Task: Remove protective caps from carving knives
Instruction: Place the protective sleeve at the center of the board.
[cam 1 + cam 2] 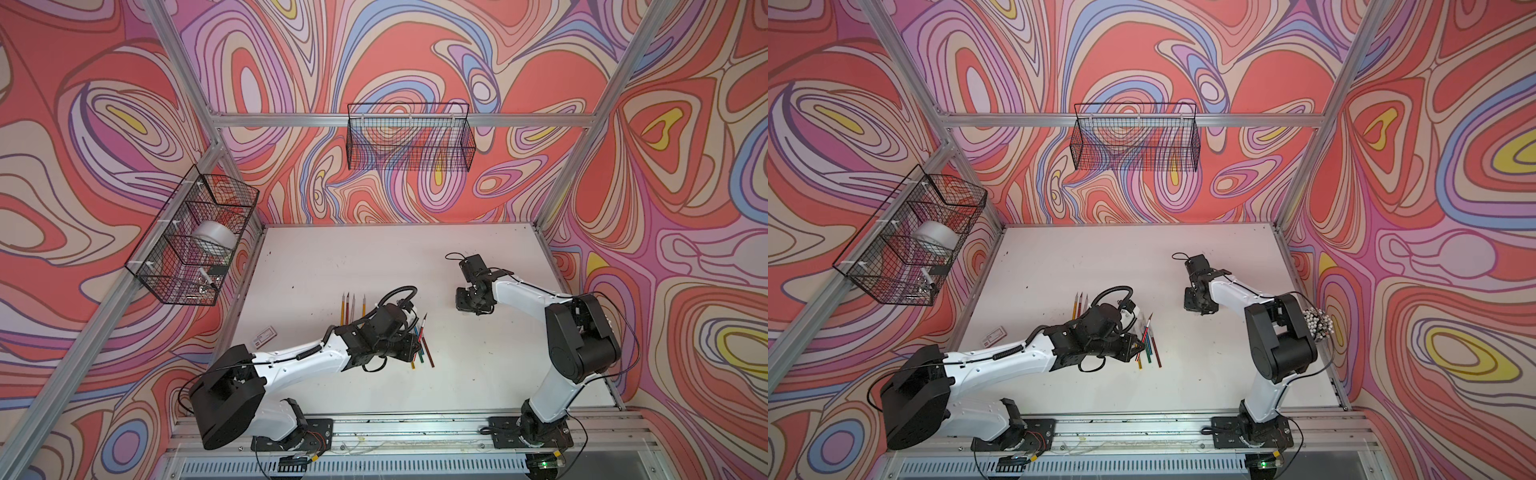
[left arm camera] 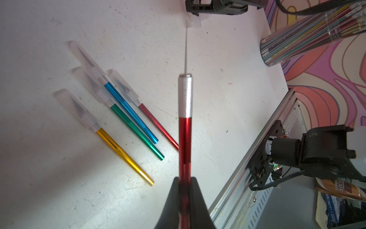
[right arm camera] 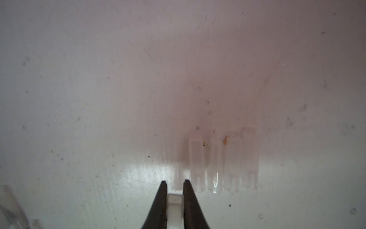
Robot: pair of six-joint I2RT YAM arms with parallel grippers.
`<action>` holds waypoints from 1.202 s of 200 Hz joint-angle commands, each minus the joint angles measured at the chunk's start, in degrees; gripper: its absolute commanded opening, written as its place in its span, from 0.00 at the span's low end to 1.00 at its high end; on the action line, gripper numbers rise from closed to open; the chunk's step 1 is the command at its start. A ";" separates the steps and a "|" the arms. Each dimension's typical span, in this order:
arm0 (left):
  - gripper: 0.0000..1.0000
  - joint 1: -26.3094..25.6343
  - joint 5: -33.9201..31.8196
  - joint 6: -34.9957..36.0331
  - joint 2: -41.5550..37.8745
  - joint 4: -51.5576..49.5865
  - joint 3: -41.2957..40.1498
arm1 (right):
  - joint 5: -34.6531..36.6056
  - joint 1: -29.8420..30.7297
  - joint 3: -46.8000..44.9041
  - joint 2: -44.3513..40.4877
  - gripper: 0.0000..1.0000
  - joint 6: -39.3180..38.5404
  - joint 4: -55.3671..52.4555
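The left gripper [image 2: 184, 181] clamps a bare-bladed red knife [image 2: 184, 134] just beside four capped knives [image 2: 129, 112] — well apart from them, the right gripper [image 3: 175, 183] pinches a loose cap [image 3: 174, 202].

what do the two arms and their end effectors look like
Both arms: glossy white link shells, bulky black joint housings. The left arm carries a ribbed black hose loop near its wrist and a coiled black cord along the forearm; the right arm has thin black cables. The left end effector and right end effector each have two matte black fingers tapering to narrow tips.
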 commanded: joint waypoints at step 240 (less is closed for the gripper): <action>0.01 0.66 -6.09 1.08 -0.69 -10.43 4.12 | -4.62 -0.56 -6.44 -12.13 0.25 -1.44 4.07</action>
